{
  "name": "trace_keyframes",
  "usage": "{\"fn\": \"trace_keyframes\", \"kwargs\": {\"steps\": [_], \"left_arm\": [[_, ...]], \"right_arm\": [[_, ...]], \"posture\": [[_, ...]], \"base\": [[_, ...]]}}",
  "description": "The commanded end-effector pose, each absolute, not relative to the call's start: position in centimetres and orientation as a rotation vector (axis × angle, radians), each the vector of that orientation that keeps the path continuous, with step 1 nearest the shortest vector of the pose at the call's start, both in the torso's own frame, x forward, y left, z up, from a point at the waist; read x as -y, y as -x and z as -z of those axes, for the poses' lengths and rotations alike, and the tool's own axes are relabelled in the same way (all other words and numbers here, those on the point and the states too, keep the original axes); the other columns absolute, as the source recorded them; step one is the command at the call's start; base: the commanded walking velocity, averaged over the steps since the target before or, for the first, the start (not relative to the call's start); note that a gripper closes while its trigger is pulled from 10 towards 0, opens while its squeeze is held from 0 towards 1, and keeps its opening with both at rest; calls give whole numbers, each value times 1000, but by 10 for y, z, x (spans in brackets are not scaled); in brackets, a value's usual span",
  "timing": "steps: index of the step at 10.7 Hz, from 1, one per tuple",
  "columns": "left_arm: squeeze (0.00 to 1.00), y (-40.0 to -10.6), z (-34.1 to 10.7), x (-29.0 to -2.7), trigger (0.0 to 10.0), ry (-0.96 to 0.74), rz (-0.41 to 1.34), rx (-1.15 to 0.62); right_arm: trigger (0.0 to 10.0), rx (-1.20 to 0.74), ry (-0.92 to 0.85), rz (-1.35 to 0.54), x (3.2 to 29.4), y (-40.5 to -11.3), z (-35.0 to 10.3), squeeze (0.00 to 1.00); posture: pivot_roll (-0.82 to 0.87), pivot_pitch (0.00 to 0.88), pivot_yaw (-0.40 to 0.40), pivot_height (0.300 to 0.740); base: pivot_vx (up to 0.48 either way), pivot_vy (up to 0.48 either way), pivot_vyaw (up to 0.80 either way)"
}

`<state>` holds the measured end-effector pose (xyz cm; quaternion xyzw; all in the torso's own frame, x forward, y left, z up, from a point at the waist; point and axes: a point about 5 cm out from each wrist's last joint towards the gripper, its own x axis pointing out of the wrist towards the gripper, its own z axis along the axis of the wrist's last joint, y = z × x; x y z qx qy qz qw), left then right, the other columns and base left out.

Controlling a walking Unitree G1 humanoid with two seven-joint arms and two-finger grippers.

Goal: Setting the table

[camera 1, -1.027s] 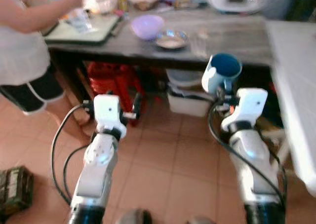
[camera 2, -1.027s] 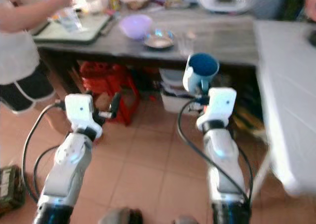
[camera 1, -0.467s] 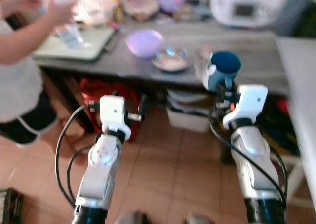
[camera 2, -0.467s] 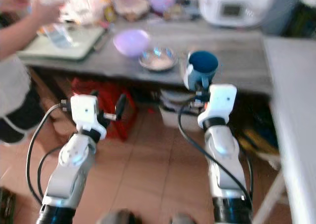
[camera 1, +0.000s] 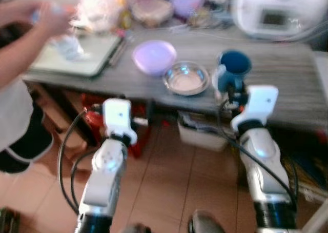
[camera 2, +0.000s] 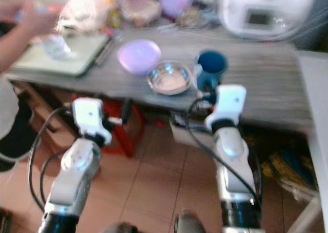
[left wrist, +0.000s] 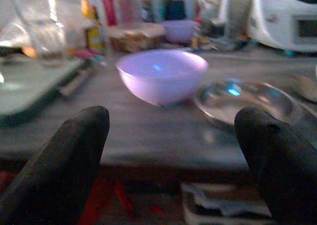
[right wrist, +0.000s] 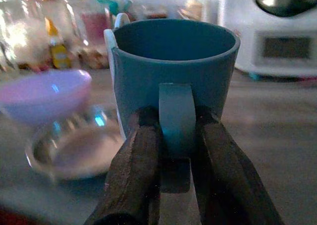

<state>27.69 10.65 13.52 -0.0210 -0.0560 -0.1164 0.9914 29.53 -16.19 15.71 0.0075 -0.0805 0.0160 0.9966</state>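
The table has come closer in the head views since a second ago, as the camera has moved forward, and the blue mug (camera 1: 233,71) that hung before the table's edge is now over the grey wooden table (camera 1: 277,89) itself. The right gripper (right wrist: 174,150) is clamped on the mug's handle, one black finger on each side, holding the mug upright with its mouth up. Just beside the mug, toward the robot's left, sits a shallow metal bowl (camera 1: 186,78), and beyond that a lilac bowl (camera 1: 154,56) — the two bowls close together, near the table's front edge. Behind the mug stands a white appliance (camera 1: 277,12) with a small dark display.

The left gripper (left wrist: 173,150) hangs level with the table's front edge, its fingers (left wrist: 69,155) spread wide with nothing between them; the lilac bowl lies straight ahead of it. Farther to its left a person's arm (camera 1: 31,43) reaches over a pale tray (camera 1: 77,58) — blurred, so what the hand holds cannot be told.
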Motion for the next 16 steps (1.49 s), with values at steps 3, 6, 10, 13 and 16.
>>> {"fn": "trace_keyframes", "kwargs": {"steps": [3,6,10,13,16], "left_arm": [[0,-276,-135,-116,10000,18,218,115],[0,-264,-136,-121,10000,27,220,120],[0,-252,-135,-130,10000,9,209,100],[0,-243,-130,-136,10000,-8,204,65],[0,-243,-131,-134,10000,-2,212,59]], "right_arm": [[10000,208,-20,-58,151,-300,-168,0],[10000,234,35,40,162,-311,-176,0],[10000,214,53,78,177,-330,-181,0],[10000,122,89,86,184,-333,-166,0],[10000,61,113,116,186,-325,-154,0]], "posture": [[-36,73,79,740],[-15,93,70,740],[0,119,72,740],[14,142,71,740],[7,150,74,740]], "base": [[480,0,0],[160,0,0],[0,0,0],[0,0,0],[0,0,0]]}}
